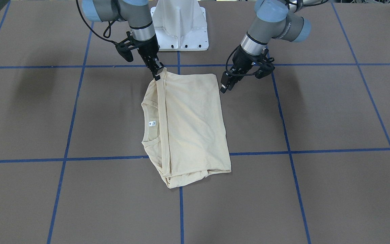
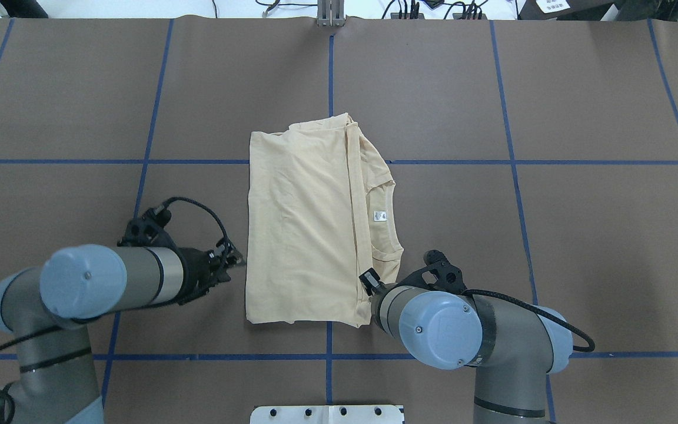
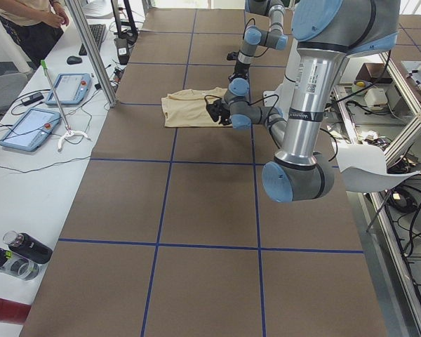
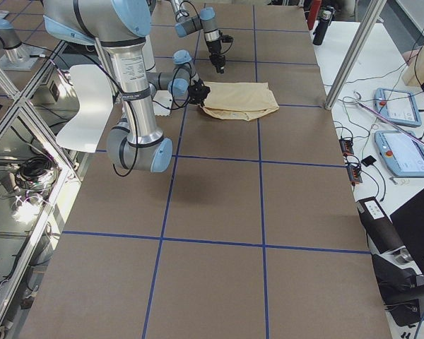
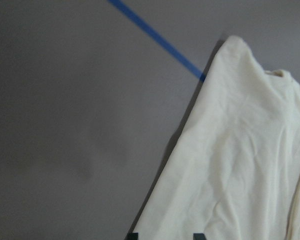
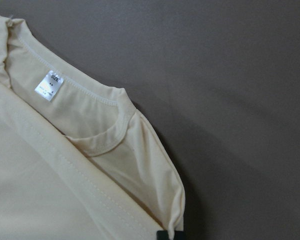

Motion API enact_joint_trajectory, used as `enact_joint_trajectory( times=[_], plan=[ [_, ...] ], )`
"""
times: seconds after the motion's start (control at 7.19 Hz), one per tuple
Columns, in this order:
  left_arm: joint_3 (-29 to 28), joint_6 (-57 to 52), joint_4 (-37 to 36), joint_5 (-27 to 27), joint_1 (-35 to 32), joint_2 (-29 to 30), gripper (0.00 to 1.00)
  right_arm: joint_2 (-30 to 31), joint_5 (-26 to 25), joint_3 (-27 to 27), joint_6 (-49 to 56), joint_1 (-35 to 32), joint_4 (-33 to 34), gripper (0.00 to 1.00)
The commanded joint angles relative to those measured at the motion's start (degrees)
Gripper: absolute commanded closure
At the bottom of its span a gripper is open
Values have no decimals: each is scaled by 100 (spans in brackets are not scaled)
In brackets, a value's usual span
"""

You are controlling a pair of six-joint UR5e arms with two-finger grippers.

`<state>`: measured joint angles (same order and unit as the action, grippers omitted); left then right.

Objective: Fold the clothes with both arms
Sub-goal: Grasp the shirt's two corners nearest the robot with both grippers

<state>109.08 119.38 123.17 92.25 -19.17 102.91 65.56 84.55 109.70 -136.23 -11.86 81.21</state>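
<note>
The pale cream-yellow shirt (image 1: pixel 191 125) lies folded in a long rectangle on the brown table, its print hidden. Its white neck label (image 1: pixel 151 123) shows at the open collar. It also shows in the overhead view (image 2: pixel 303 224). My right gripper (image 1: pixel 157 73) is shut on the shirt's near corner by the shoulder, pinching the fold (image 6: pixel 140 165), and holds it slightly raised. It shows in the overhead view (image 2: pixel 368 280) too. My left gripper (image 1: pixel 227 86) is open just off the shirt's other near corner. In the left wrist view its fingertips (image 5: pixel 132 235) straddle the cloth edge (image 5: pixel 240 165).
The white pedestal base (image 1: pixel 179 27) stands between the arms, close behind the shirt. Blue tape lines (image 1: pixel 181 203) grid the brown table. In the left side view, teach pendants (image 3: pixel 28 130) and bottles (image 3: pixel 17 253) lie on a white bench beside the table.
</note>
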Motion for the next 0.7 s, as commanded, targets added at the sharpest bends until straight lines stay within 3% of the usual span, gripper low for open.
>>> enact_joint_trajectory(
  times=[0.0,0.56],
  plan=[
    [175,647,-451,-488,869,-34,54,9,0,34,0,9,0,100],
    [114,709,-853,-471,959,377,54,18,0,43,0,9,0,100]
  ],
)
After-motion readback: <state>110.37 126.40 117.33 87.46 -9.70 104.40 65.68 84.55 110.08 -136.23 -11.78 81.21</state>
